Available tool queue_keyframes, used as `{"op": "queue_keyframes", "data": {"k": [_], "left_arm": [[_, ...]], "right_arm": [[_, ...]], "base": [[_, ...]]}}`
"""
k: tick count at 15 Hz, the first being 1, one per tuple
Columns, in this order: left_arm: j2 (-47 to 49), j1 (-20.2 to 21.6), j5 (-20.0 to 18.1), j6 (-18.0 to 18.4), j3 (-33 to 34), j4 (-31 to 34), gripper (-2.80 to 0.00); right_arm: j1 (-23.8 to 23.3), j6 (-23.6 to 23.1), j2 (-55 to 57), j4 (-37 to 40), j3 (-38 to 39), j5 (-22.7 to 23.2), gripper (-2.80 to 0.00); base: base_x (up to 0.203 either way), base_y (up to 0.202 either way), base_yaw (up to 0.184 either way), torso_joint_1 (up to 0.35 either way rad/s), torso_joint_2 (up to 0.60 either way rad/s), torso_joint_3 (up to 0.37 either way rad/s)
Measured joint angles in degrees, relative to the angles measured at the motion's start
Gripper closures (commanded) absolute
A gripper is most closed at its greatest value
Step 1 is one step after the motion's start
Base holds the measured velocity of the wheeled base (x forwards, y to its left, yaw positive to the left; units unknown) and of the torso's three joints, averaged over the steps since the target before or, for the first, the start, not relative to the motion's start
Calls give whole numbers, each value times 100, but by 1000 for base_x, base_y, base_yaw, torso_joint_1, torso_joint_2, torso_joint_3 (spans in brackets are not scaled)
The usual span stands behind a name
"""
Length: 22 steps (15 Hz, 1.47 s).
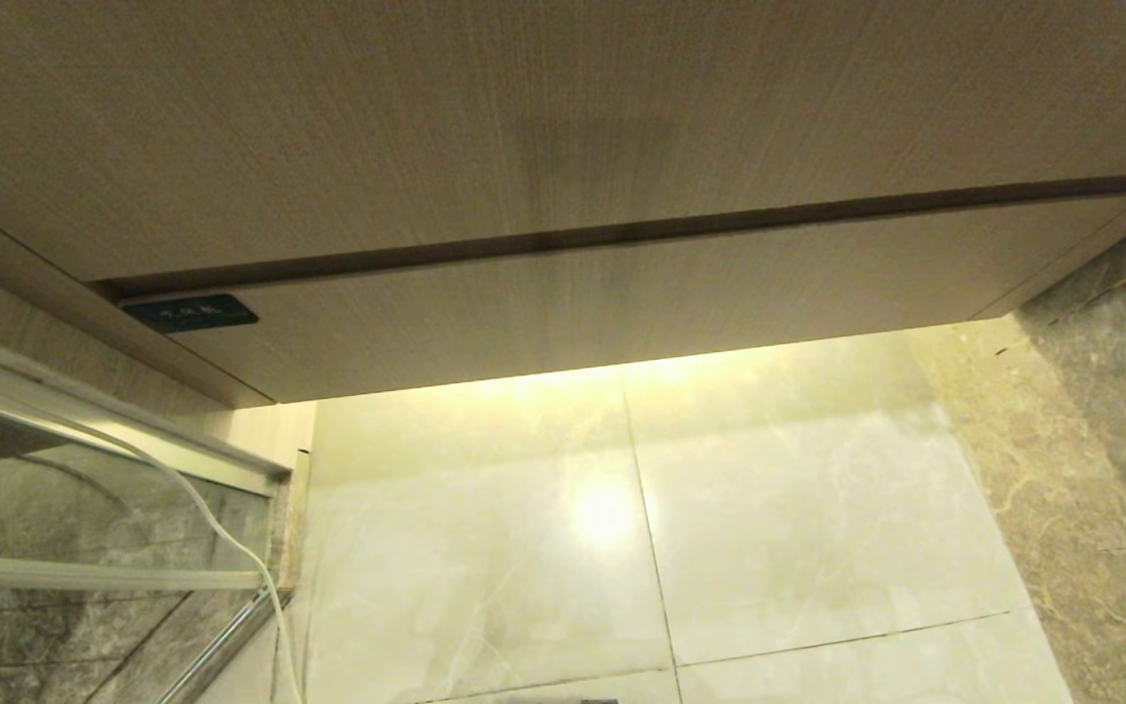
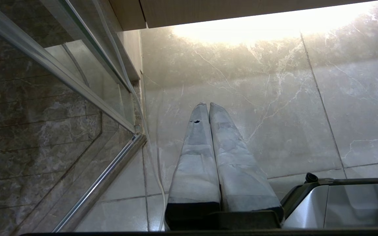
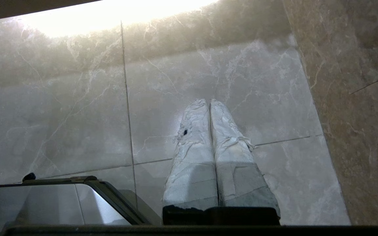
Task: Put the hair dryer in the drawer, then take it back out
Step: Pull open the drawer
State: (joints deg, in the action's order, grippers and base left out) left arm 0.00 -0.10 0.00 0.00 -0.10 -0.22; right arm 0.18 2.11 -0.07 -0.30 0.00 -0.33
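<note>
The drawer is a low, wide wood-grain front with a small dark label at its left corner. It sits flush under the taller wood panel, pushed in. The hair dryer is out of view in every frame. Neither arm shows in the head view. My left gripper hangs parked over the pale floor tiles, its wrapped fingers pressed together on nothing. My right gripper hangs the same way, shut and empty.
A glass shower door with a metal frame stands at the left, and a thin white cord runs down beside it. Glossy pale tiles lie under the cabinet, with darker marble at the right. My base is between the arms.
</note>
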Motion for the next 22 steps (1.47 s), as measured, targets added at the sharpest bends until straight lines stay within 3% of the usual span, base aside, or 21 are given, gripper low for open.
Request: {"op": "queue_keyframes", "data": {"k": [8, 13, 15, 17, 20, 22], "left_arm": [[0, 0, 0, 0, 0, 0, 0], [0, 2, -2, 0, 0, 0, 0], [0, -1, 0, 0, 0, -2, 0], [0, 0, 0, 0, 0, 0, 0], [0, -1, 0, 0, 0, 1, 0], [0, 0, 0, 0, 0, -2, 0]], "right_arm": [[0, 18, 0, -22, 0, -2, 0], [-2, -374, 30, -9, -190, 69, 0], [2, -397, 301, 226, -1092, 313, 0], [2, -401, 929, 576, -2487, 583, 0], [6, -405, 2237, 1566, -5205, 940, 0], [18, -411, 3221, 2726, -7233, 1304, 0]], "base": [[0, 0, 0, 0, 0, 0], [0, 0, 0, 0, 0, 0], [0, 0, 0, 0, 0, 0], [0, 0, 0, 0, 0, 0], [0, 0, 0, 0, 0, 0], [0, 0, 0, 0, 0, 0]]}}
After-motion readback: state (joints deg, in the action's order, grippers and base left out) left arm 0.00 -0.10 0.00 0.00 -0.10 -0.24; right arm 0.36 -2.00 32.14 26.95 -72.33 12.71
